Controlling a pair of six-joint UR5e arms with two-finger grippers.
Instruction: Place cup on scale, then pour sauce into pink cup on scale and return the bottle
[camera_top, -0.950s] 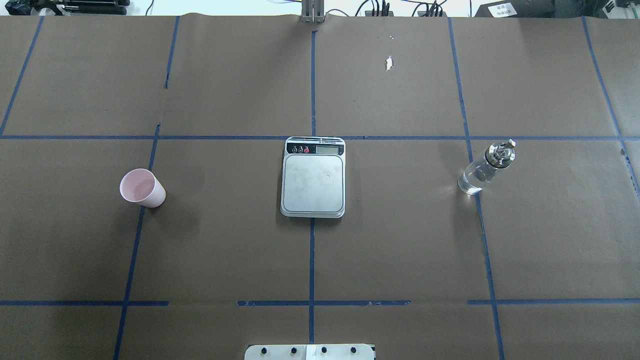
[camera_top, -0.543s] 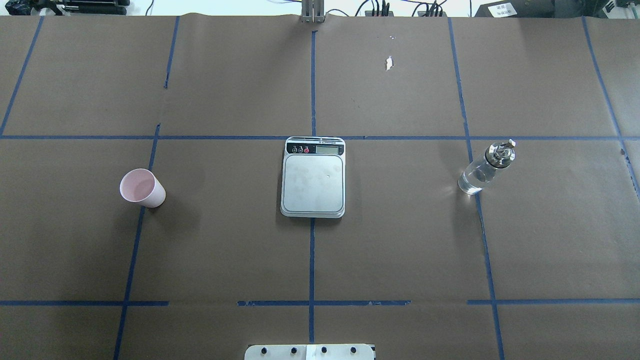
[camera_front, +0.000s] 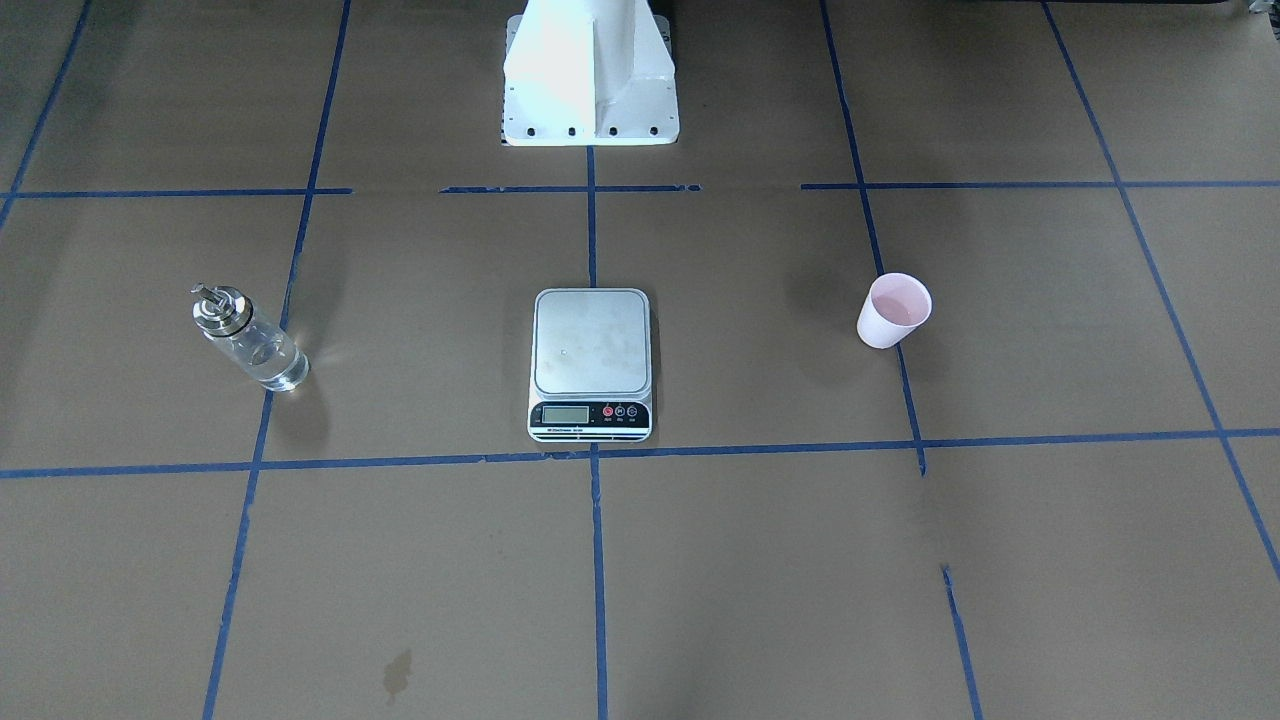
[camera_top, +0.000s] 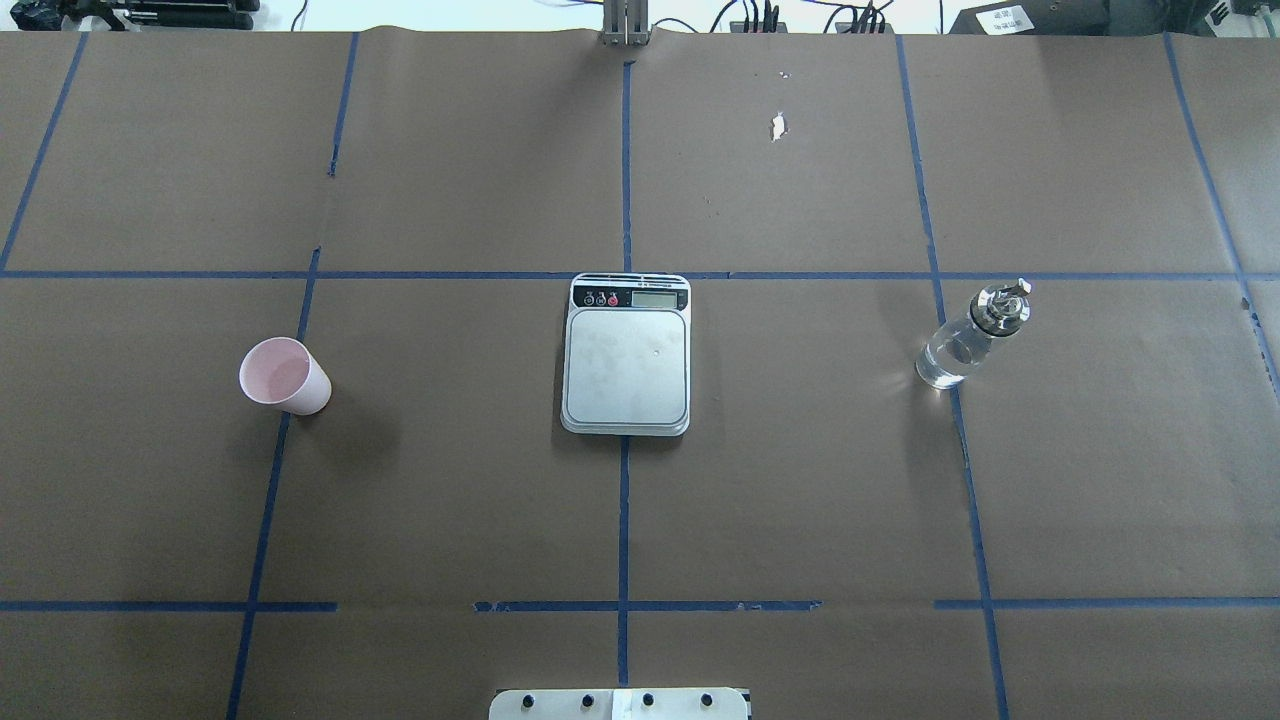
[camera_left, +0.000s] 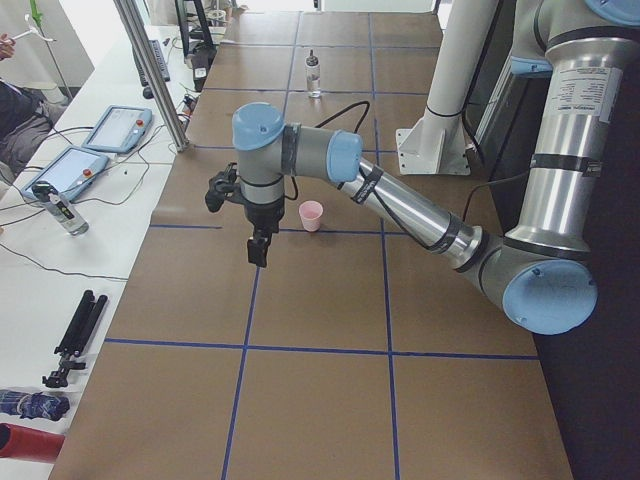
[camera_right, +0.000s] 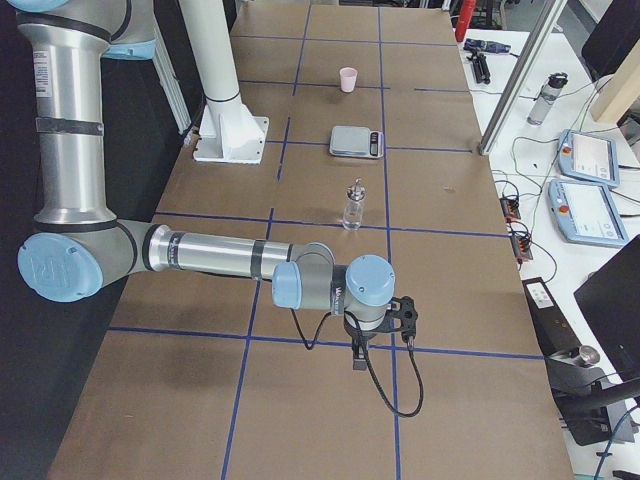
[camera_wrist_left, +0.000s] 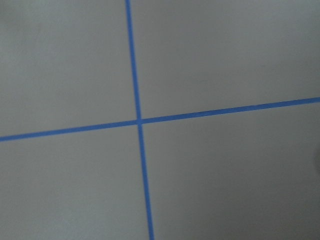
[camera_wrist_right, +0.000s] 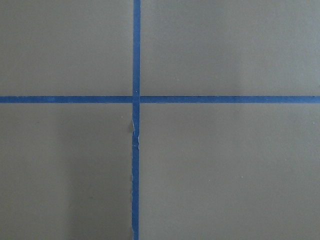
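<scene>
Our left tool (camera_left: 258, 250) hangs over the tabletop (camera_top: 800, 500) on the cup's (camera_top: 285, 376) side, and our right tool (camera_right: 360, 358) hangs on the bottle's (camera_top: 970, 335) side. We cannot tell whether either is spread or pressed together. The cup, pale pink and tapered, stands upright on a blue tape line, well to the left of the scale (camera_top: 626, 355). The clear glass bottle, with its shiny metal collar and spout, stands well to the right, holding colourless sauce (camera_top: 942, 366).
</scene>
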